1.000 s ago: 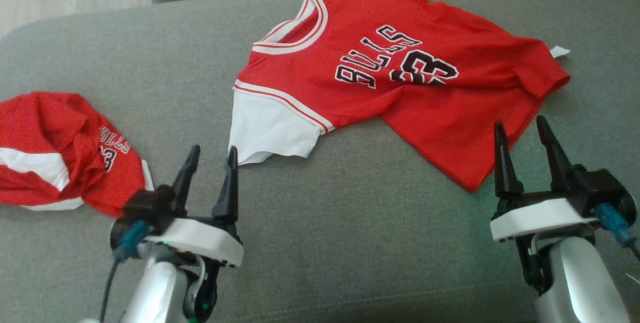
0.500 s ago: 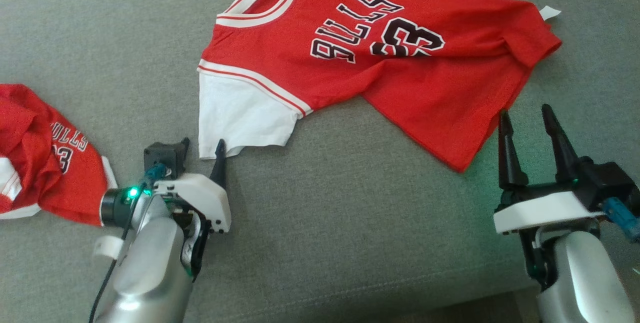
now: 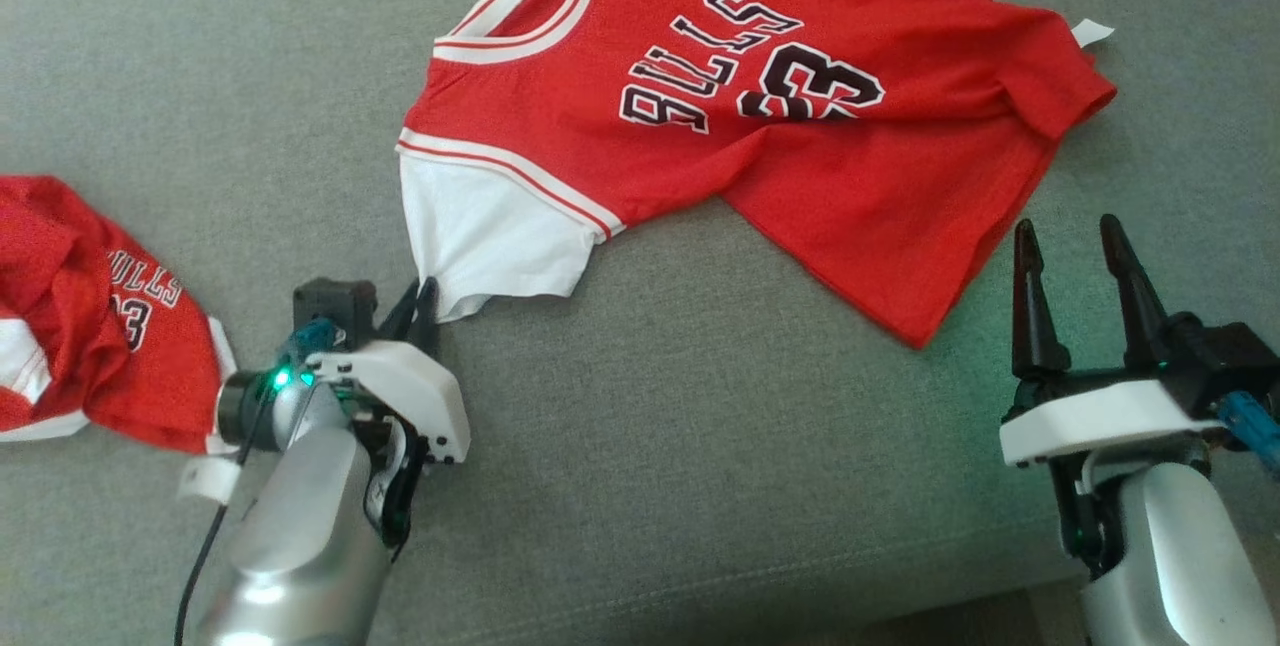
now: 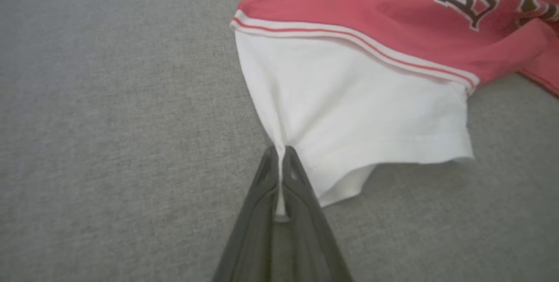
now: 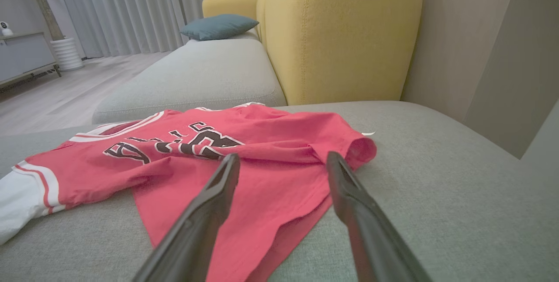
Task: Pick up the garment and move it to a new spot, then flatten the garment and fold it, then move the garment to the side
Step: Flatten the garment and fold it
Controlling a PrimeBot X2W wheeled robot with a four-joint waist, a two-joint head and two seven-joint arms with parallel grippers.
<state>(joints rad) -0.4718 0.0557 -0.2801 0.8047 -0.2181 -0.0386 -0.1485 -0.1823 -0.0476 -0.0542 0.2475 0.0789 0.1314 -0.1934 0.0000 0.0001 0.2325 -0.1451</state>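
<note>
Garment (image 3: 800, 126) sprawls from twelve to two o'clock on the grey woven sofa cushion (image 3: 700, 446): slick red mesh, hem rumpled. Left gripper (image 3: 422, 291) fingers are pinched tight on the soft white sleeve (image 3: 490, 236) corner; right gripper (image 3: 1075, 251) at four o'clock, fingers wide, empty. Pickup step, I'd say. Next calls for a lift, with the right taking the hem.

Bare grey sofa cushion (image 3: 700, 446) stretches between the left end effector (image 3: 418, 298) and the right end effector (image 3: 1077, 248), wide open for a pass. Ahead of the right end effector, the red hem of the jersey (image 3: 900, 226) lies in the way. Close on the left end effector's left side, a bunched red garment (image 3: 70, 256) crowds in.
</note>
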